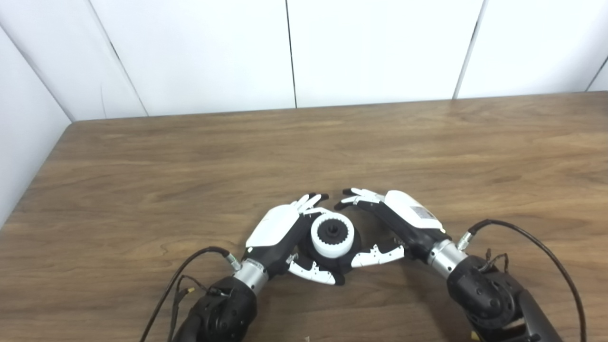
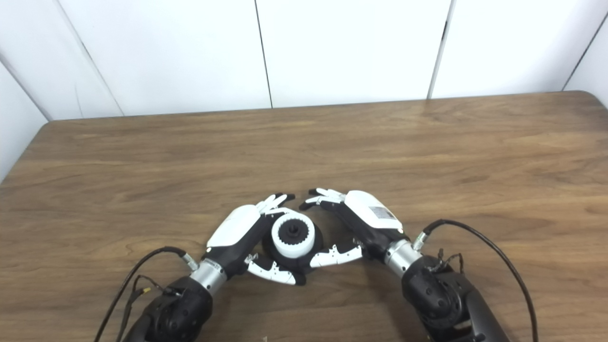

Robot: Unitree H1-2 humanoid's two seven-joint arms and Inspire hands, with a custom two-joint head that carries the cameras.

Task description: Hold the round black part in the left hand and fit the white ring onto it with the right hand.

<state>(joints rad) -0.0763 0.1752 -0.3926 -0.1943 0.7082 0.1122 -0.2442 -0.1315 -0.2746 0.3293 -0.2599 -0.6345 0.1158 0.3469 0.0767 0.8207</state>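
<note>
With both arms in from the near edge, the hands meet at the table centre-front, cupped round one assembly.

Black part: round, sits on the wood between the two hands. Only its rim and a toothed hub at centre show; the rest is covered.

White ring: seated on top of the black part, roughly concentric w/ the hub, lying flat. Notched inner edge visible. Whether it is fully pressed home: cannot tell.

Left hand: wrapped round the left side of the part. Fingers curl over the far side, thumb reaches under the near side. Partly closed, appears to grip the black part; contact on the far side is hidden by the ring.

Right hand: spread, holds nothing. Fingers arc toward the far side of the assembly, tips just beside the left fingertips but apart from them. Thumb points left along the near side, tip next to the part; touching or not, cannot tell.

Cables loop from each wrist back along the forearms. White panel wall stands behind the table's far edge.
</note>
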